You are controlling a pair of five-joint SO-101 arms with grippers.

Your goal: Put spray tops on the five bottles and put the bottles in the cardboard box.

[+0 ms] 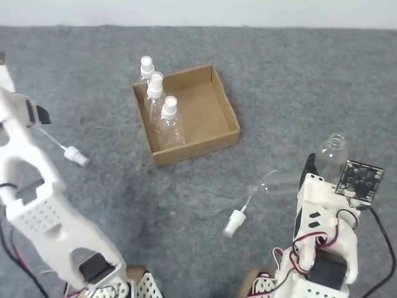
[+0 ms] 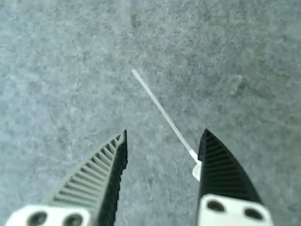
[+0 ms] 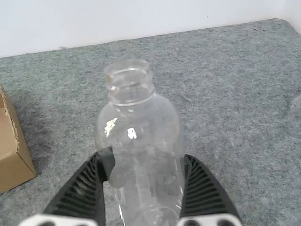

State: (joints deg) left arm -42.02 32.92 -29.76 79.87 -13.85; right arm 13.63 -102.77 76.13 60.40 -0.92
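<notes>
An uncapped clear bottle [image 3: 138,117] is held upright above the grey carpet, and my right gripper [image 3: 141,162] is shut on its body; the same bottle [image 1: 334,151] is at the right in the high view. My left gripper [image 2: 164,141] is open just above the carpet. The thin tube of a white spray top [image 2: 162,110] runs between its fingers, with the head beside one finger. This spray top [image 1: 77,155] lies at the left. A second spray top [image 1: 236,221] lies near the middle front. The cardboard box [image 1: 226,105] holds three capped bottles [image 1: 169,118].
A corner of the box [image 3: 11,146] shows beside the held bottle. Something clear and curved [image 1: 265,181] lies at the far end of the second spray top's tube. Open carpet lies between the box and both arms.
</notes>
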